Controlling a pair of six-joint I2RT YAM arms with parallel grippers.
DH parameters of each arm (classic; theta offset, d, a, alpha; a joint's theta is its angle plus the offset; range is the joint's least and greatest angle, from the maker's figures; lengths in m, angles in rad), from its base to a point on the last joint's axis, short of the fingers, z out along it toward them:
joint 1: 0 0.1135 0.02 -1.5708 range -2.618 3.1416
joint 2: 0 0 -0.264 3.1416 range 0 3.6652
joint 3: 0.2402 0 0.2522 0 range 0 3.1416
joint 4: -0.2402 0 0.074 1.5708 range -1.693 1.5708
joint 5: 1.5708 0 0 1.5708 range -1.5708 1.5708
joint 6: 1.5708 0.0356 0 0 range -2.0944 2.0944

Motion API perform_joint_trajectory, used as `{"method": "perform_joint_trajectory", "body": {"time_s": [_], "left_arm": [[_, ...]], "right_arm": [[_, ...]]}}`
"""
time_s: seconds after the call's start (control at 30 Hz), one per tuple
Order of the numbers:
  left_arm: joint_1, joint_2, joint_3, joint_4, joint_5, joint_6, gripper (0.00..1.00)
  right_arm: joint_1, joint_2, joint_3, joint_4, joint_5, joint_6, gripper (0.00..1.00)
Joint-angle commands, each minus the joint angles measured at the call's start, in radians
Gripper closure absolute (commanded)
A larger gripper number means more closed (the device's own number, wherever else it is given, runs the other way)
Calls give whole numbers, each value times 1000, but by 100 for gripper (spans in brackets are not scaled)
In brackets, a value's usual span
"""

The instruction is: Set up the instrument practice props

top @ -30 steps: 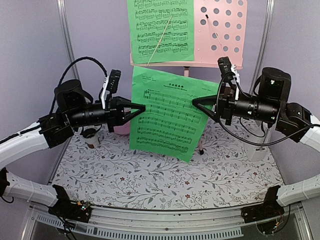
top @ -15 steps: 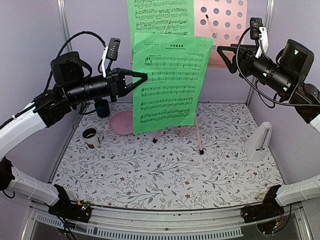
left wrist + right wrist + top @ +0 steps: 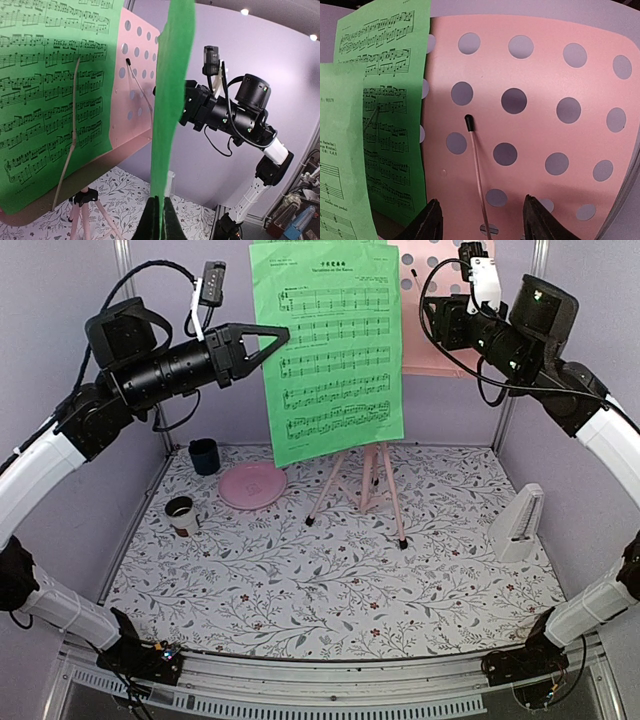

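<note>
My left gripper [image 3: 276, 337] is shut on the left edge of a green sheet-music page [image 3: 330, 350], holding it upright in front of the pink music stand. In the left wrist view the page [image 3: 172, 100] runs edge-on up from the shut gripper [image 3: 160, 212]. A second green page [image 3: 50, 90] rests on the perforated desk [image 3: 135, 75] under a thin wire arm. My right gripper [image 3: 482, 222] stands open, facing the bare right half of the desk [image 3: 545, 140] and its black-tipped wire [image 3: 469, 121], with nothing between its fingers. The white metronome [image 3: 520, 525] stands at the right.
The stand's tripod legs [image 3: 360, 485] spread over the flowered table behind the held page. A pink plate [image 3: 253, 485], a dark blue cup [image 3: 204, 455] and a small brown-and-white cup [image 3: 181, 512] sit at the left. Grey walls and metal posts close the back and sides.
The right gripper let go of the page's right edge and rose to the desk's right half. The left gripper lifted the page higher up in front of the desk.
</note>
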Motion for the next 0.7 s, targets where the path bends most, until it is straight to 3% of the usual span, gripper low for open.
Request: {"method": "perform_joint_trajectory", "body": {"time_s": [0.0,0.33,0.67], "left_arm": [[18,28,68,-12,-41,-6,100],[43,96,177,6,-67,-3,100],[55,189,310,39,-82,39,100]], "right_arm": [[-5,57,71,42,67,-75,45],[-13,130,117,72,102,-126,58],[-25,110,72,128,79,-127,96]]}}
